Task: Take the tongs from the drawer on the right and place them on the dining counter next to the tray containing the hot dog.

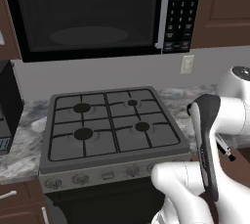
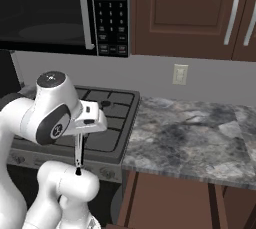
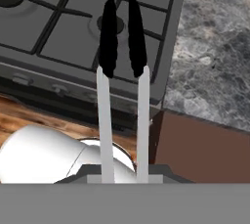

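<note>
Tool (image 2: pixel 78 145): clenched on the slim tongs (image 3: pixel 122 86), two pale grey arms ending in black tapered tips, which hang down from it.
Tongs, position: in the air in front of the grey four-burner gas stove (image 1: pixel 110 120), near its right front corner.
Counter (image 2: pixel 200 133): grey marbled stone, right of the stove.
Microwave (image 1: pixel 93 12): black, glossy; keypad writing too small to read.
Wall outlet (image 2: pixel 180 74): cream, rectangular.

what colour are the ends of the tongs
Black tips on pale grey arms, clearest in the hand view: tongs.
</note>
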Controlling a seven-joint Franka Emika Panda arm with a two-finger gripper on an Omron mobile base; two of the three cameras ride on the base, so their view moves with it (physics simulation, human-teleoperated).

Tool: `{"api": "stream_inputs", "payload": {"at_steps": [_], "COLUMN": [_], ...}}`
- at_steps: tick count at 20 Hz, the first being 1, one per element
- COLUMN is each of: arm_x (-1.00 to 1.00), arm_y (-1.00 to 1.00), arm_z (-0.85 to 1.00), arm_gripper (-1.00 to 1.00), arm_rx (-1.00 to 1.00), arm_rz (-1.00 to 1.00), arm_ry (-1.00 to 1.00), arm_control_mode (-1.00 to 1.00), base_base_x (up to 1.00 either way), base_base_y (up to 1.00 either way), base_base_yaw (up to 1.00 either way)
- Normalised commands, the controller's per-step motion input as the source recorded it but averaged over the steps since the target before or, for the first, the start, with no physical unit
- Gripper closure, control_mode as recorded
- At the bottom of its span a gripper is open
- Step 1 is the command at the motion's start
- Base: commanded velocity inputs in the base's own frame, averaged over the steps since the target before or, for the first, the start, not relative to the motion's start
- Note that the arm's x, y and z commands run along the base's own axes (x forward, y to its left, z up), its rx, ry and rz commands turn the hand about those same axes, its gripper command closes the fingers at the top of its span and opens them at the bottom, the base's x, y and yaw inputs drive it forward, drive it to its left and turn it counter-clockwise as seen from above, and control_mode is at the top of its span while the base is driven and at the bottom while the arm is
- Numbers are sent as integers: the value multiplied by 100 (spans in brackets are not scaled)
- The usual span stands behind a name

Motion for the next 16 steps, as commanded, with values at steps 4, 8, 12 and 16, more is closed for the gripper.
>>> {"api": "stream_inputs", "payload": {"at_steps": [4, 8, 12, 16], "arm_x": [0, 0, 0, 0], "arm_y": [3, 0, 0, 0], "arm_z": [3, 0, 0, 0], "arm_gripper": [100, 100, 100, 100], "arm_rx": [6, 0, 0, 0], "arm_rz": [0, 0, 0, 0], "arm_ry": [-3, 0, 0, 0], "arm_control_mode": [-100, -100, -100, 100], "base_base_x": [0, 0, 0, -9], "base_base_y": [0, 0, 0, 0], "base_base_yaw": [0, 0, 0, 0]}}
